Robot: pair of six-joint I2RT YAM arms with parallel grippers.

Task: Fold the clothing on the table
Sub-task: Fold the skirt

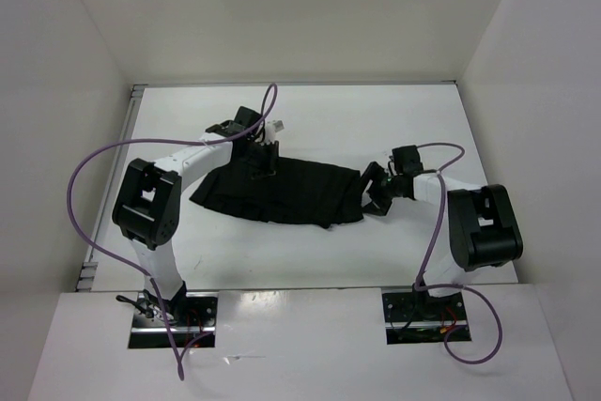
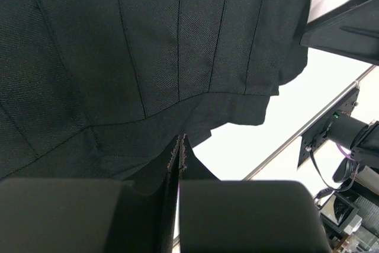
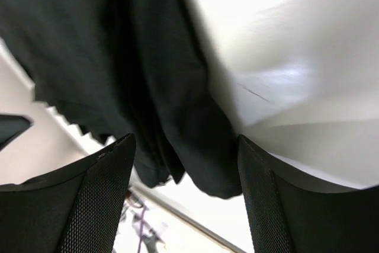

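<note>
The clothing (image 1: 282,190) is a black pleated skirt, lying crumpled lengthwise across the middle of the white table (image 1: 376,119). My left gripper (image 1: 264,164) sits at the skirt's far edge and is shut on nothing, above the fabric. In the left wrist view the pleats (image 2: 148,45) fan out above the closed left gripper (image 2: 180,146). My right gripper (image 1: 373,192) is at the skirt's right end. There the right gripper (image 3: 185,152) stands open, and a bunched end of the skirt (image 3: 148,57) hangs between its mesh-padded fingers (image 3: 106,194) without being pinched.
White upright walls (image 1: 526,35) enclose the table on three sides. A metal rail (image 1: 131,129) runs along the left edge. Purple cables (image 1: 84,194) loop beside both arms. Bare tabletop (image 1: 310,251) lies in front of the skirt.
</note>
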